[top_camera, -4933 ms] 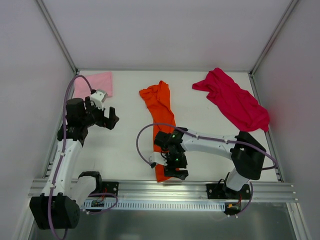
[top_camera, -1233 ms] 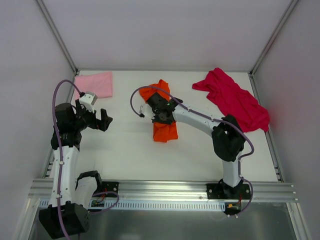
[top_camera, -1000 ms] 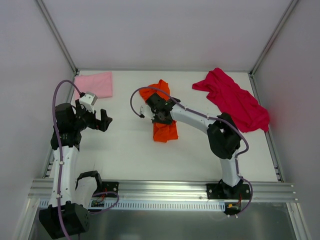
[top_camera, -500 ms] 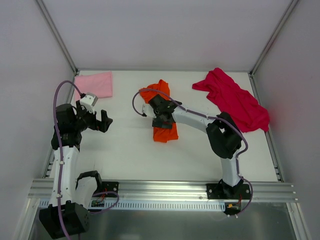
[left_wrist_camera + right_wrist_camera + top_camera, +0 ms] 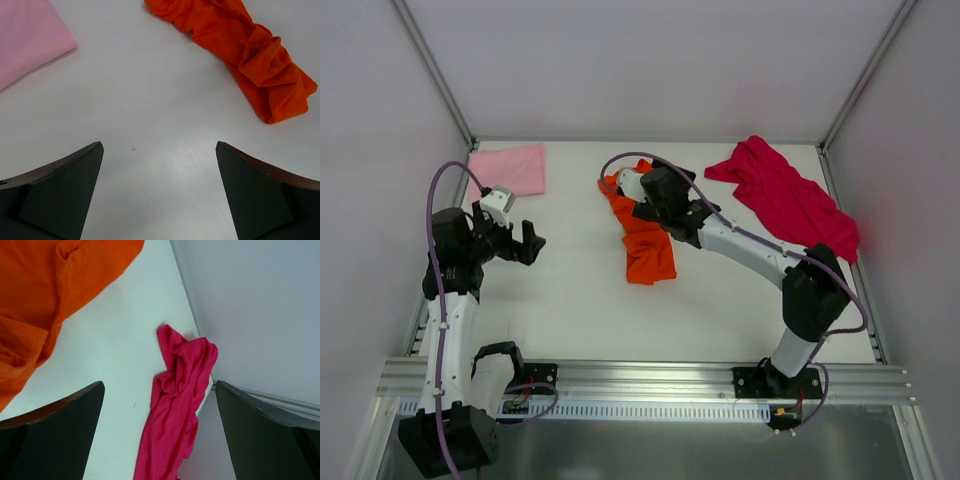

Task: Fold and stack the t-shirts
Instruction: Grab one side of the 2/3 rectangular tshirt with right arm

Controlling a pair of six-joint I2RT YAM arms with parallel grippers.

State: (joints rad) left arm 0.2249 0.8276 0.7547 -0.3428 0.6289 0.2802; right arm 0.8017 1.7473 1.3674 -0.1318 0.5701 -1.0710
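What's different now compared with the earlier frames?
The right end effector carried the near end of the orange t-shirt away from the arm bases, folding it shorter, then let go and lifted off, open. The left end effector shifted slightly, open throughout. Pink t-shirt and magenta t-shirt stayed put.

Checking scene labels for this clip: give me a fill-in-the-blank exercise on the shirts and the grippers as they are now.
The folded shirt in the far left corner is ___. The bunched shirt in the middle is ___. The crimson shirt at the right is not yet ___. The left gripper and right gripper both stand ___.
Missing: pink; orange; folded; open.
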